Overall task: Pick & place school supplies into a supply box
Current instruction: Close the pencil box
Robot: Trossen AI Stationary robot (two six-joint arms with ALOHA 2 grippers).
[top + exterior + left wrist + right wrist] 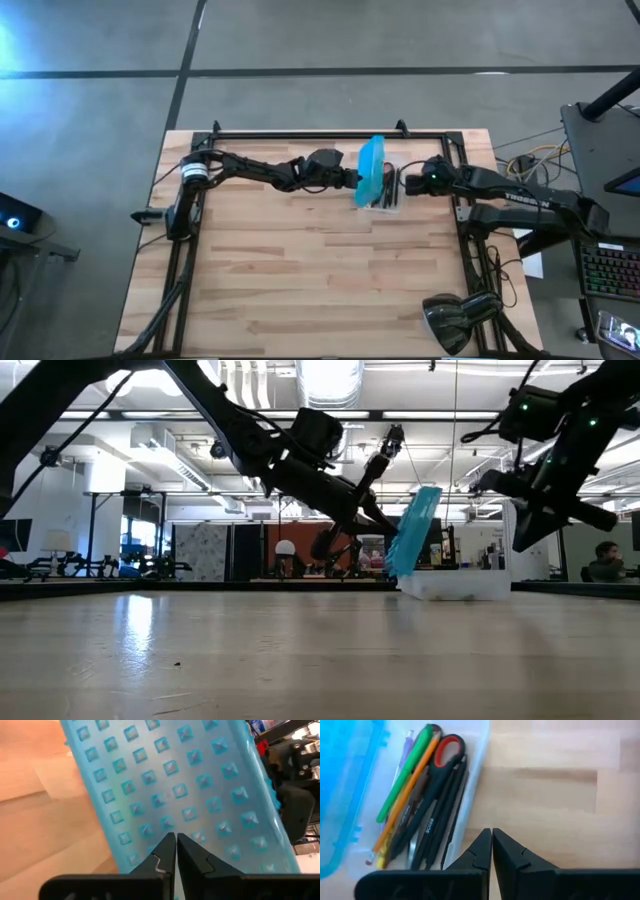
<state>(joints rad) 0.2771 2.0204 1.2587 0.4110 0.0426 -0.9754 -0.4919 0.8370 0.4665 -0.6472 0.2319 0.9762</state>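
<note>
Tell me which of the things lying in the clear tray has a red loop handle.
The scissors. They alone have a red ring handle; the green pencil, orange pencil and black pens beside them in the tray are plain thin sticks.

A pale wooden plank surface (pixel 320 270) bordered by a black metal frame (pixel 330 132); a backlit keyboard (pixel 608 270) sits off its right side, on a dark side desk (pixel 590 125)

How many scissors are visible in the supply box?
1: the red-handled scissors lie in the clear tray among the pens, beside the raised blue lid. Others may be hidden.
</note>
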